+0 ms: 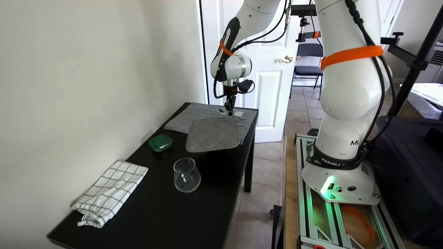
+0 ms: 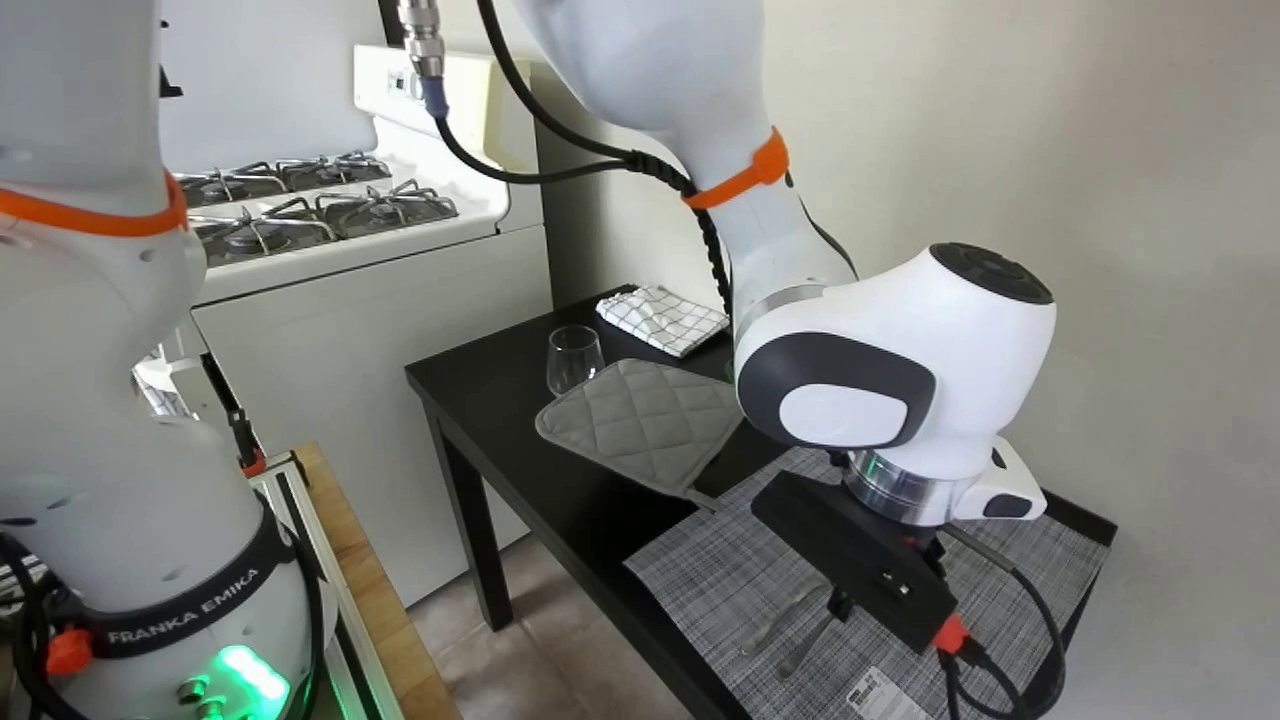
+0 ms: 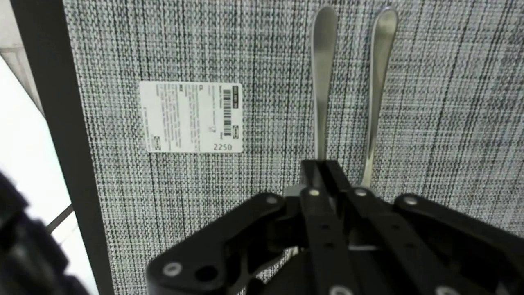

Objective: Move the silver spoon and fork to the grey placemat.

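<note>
Pale wall (image 1: 86, 69), black table (image 1: 148, 211), gripper (image 3: 322, 166) closed at the spoon and fork (image 3: 324, 45)

A white door (image 1: 271, 90) stands beyond the table's end, where a woven grey placemat (image 1: 188, 114) covers the top. Next in size come a quilted grey pad (image 1: 213, 135) at the placemat's edge, a checked cloth (image 1: 110, 192), a clear glass (image 1: 187, 176) and a green container (image 1: 160, 143).

The spoon and fork both lie on the placemat, so carrying them over looks finished, or very nearly. In the wrist view they lie side by side, close to parallel, running away from the gripper. One handle (image 3: 322, 98), nearer the white label (image 3: 191, 117), leads straight to the fingertips (image 3: 308, 172); the other handle (image 3: 377, 82) passes just beside them. Their heads are hidden there, so which is spoon and which fork cannot be told. The jaws are drawn together across that long axis; whether they pinch the first handle or merely stand over it does not show. If it is pinched, the coming move likely calls for letting go; otherwise, for a straight lift.
</note>
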Robot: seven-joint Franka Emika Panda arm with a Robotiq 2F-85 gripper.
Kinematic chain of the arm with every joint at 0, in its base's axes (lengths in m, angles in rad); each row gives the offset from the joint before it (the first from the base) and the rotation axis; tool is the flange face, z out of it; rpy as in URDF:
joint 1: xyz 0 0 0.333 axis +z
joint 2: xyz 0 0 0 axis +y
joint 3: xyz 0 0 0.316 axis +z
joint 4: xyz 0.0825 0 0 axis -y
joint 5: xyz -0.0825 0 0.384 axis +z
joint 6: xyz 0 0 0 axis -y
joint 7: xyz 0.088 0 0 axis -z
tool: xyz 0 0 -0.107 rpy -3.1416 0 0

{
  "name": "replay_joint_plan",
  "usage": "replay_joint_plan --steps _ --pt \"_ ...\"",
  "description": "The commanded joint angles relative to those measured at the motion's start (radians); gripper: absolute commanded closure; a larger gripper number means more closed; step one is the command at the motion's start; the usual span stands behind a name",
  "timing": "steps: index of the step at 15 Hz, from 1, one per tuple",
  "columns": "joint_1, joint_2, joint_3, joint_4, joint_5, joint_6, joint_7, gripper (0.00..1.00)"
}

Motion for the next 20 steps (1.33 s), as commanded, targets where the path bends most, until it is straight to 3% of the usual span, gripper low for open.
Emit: replay_joint_plan --steps 1,8,9,11,19,20 --pt "-0.024 0.028 0.021 0.015 0.009 0.017 -0.014 0.98" --pt "-0.032 0.042 0.026 0.018 0.008 0.01 -0.009 0.98" --pt "-0.033 0.045 0.027 0.02 0.008 0.008 -0.009 0.68" --pt "-0.032 0.051 0.027 0.023 0.005 0.008 -0.005 0.6" --pt "-0.015 -0.062 0.009 -0.007 -0.01 -0.025 0.019 0.0" --pt "-0.005 -0.089 -0.002 -0.012 -0.025 -0.034 0.03 0.0"
